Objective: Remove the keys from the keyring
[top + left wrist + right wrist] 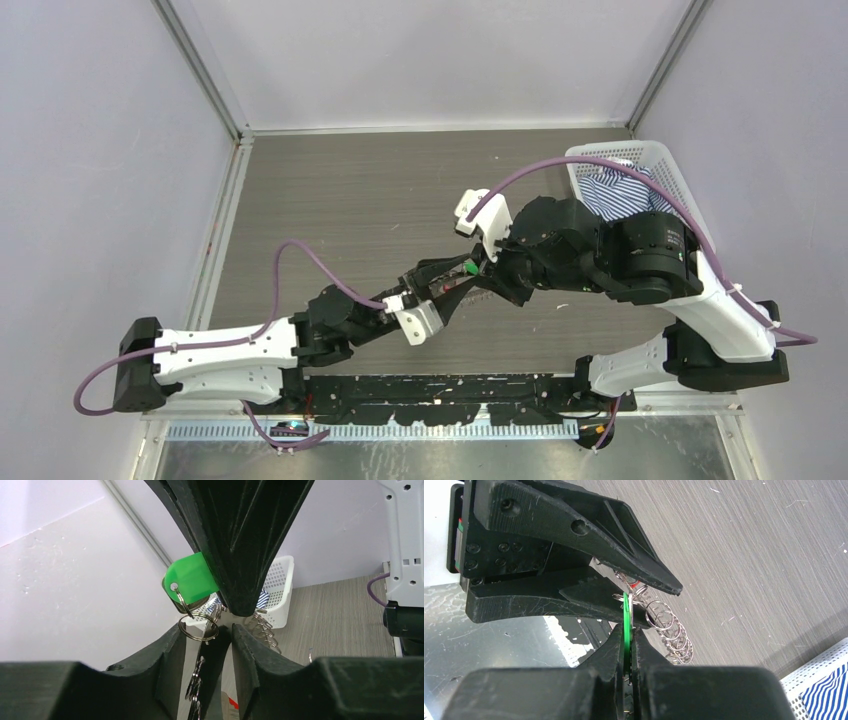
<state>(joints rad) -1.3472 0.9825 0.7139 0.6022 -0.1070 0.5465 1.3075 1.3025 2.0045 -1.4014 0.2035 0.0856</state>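
Both arms meet over the middle of the grey table (pixel 340 190), with the bundle between them. The right gripper (pixel 628 631) is clamped flat on the green-headed key (pixel 626 612), its fingers squeezed right down on the thin plastic. In the left wrist view the green head sticks out beside those black fingers. A small loop through its hole links to the keyring (pixel 196 639) hanging just below. The left gripper (pixel 209 631) comes in from the opposite side with its jaws roughly half apart, straddling the keyring. A few silvery rings (pixel 195 682) dangle in the gap between its 2 fingers. Whether its pads actually touch any metal can't be made out. A string of small split rings (pixel 672 632) trails off beside the bundle. At the table's far right sits a white basket (pixel 655 160) with a striped cloth (pixel 612 192) in it.
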